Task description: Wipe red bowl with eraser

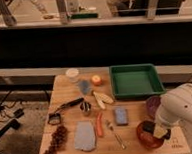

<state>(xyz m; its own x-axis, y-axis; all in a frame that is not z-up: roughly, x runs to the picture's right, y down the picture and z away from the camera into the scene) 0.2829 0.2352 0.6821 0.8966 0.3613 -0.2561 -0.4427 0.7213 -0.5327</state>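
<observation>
Fingers (164, 128) clenched on eraser (159, 134) at red bowl (144, 139)

Gripper (161, 131) hangs over the right side of the red bowl, fingers closed on the eraser, a dark block at the bowl's inside. Bowl sits at the near-right corner of the desk (66, 96), just near of the purple bowl (153, 105). Eraser's long axis and heading cannot be told.

White arm (182, 107) bends down at the right; its pincer (160, 131) points downward, seemingly closed
</observation>
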